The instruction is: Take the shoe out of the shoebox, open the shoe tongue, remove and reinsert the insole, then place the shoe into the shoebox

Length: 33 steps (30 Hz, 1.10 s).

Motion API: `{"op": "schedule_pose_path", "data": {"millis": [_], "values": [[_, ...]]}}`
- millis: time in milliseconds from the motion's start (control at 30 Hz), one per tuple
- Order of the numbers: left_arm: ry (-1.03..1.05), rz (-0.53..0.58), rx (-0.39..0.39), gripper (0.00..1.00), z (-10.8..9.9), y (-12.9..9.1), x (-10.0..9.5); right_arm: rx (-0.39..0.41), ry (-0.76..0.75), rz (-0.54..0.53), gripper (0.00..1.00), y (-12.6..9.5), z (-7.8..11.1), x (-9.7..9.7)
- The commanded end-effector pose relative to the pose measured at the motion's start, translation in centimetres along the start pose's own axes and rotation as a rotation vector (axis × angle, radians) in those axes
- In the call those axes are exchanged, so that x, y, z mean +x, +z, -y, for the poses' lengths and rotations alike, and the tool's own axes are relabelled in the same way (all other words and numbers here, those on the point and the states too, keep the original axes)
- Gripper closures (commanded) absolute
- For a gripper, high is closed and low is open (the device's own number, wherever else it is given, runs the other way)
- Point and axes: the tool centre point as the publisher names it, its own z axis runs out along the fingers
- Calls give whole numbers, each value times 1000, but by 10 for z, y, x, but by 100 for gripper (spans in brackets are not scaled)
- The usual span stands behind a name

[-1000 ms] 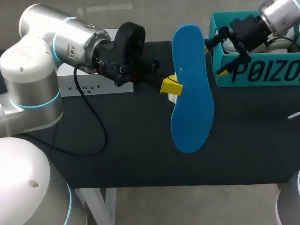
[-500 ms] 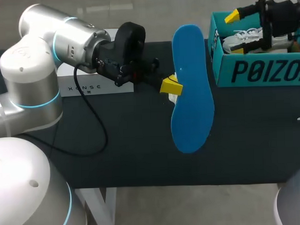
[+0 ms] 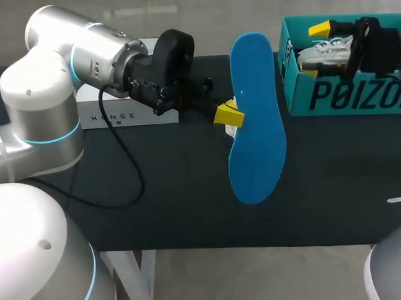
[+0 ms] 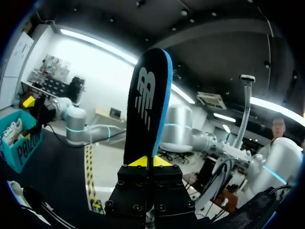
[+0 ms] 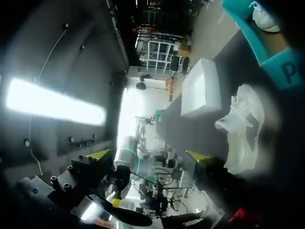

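Left tool (image 3: 229,115) clamps one insole (image 3: 256,138); two shoes (image 5: 243,124), one shoebox (image 3: 303,99).

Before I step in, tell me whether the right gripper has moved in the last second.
Yes. The right gripper shifted rightward in the head view, from the left wall of the teal shoebox to above its interior, farther from the insole.

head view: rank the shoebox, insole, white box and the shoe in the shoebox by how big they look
1. shoebox, though cut off at the frame edge
2. insole, held up nearer the camera, so it looks bigger
3. white box, partly hidden
4. shoe, only partly showing
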Motion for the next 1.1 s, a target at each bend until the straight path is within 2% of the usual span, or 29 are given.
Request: {"op": "schedule_pose_path", "data": {"millis": [33,233,300,333,367,433,833,867,933,1033,1067,1100], "values": [[0,-1,0,100,0,1,-1,-166,34,49,0,1,6,3],[0,-1,0,100,0,1,-1,-155,36,48,0,0,3,8],[44,64,-136,100,-4,-1,-5,-155,36,48,0,0,3,8],[136,128,-236,100,-3,-2,-6,-155,36,48,0,0,3,8],[191,159,-284,100,-2,-5,-9,-155,36,48,0,0,3,8],[244,213,-236,100,2,-18,-14,-155,36,48,0,0,3,8],[244,213,-236,100,2,-18,-14,-155,36,48,0,0,3,8],[296,223,-316,100,-5,-18,-14,-155,36,48,0,0,3,8],[383,265,-426,100,-11,-22,-21,-155,36,48,0,0,3,8],[487,360,-501,100,-9,-35,-41,-155,36,48,0,0,3,8],[443,378,-445,100,-6,-40,-49,-155,36,48,0,0,3,8],[443,378,-445,100,-6,-40,-49,-155,36,48,0,0,3,8]]}}
